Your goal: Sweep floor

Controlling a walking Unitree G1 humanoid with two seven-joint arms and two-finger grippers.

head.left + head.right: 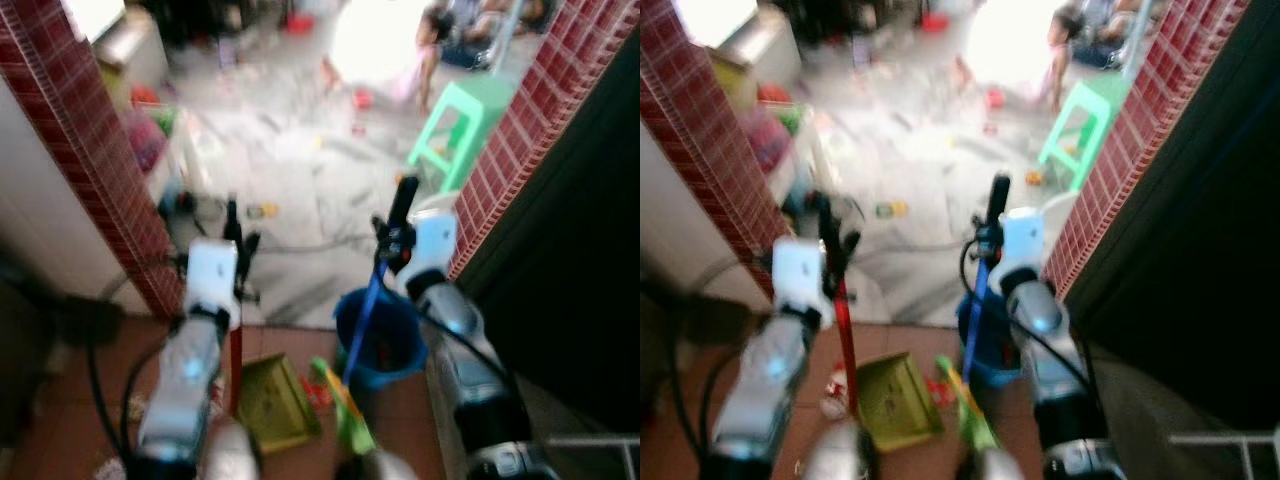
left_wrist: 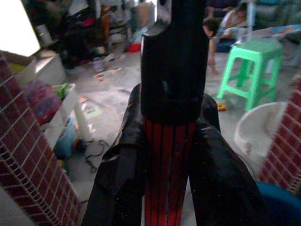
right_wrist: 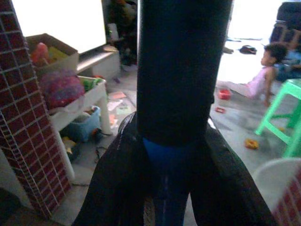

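My left gripper (image 1: 238, 240) is shut on a red pole with a black cap (image 2: 167, 179), the handle of the yellow-green dustpan (image 1: 270, 400), which rests on the brown tiles below. My right gripper (image 1: 395, 240) is shut on the blue broom handle (image 1: 365, 310) just under its black grip (image 3: 181, 70). The broom's green head (image 1: 345, 410) lies on the tiles beside the dustpan. Both handles stand nearly upright in a doorway. Small litter (image 1: 262, 210) dots the pale marble floor (image 1: 300, 160) beyond.
Red brick pillars stand left (image 1: 90, 150) and right (image 1: 520, 130) of the opening. A blue bucket (image 1: 385, 345) sits behind the broom. Farther off are a green stool (image 1: 465, 120), a white basin (image 2: 258, 132), toy-laden shelves (image 3: 70, 94), cables (image 1: 300, 243), and a seated child (image 1: 425, 60).
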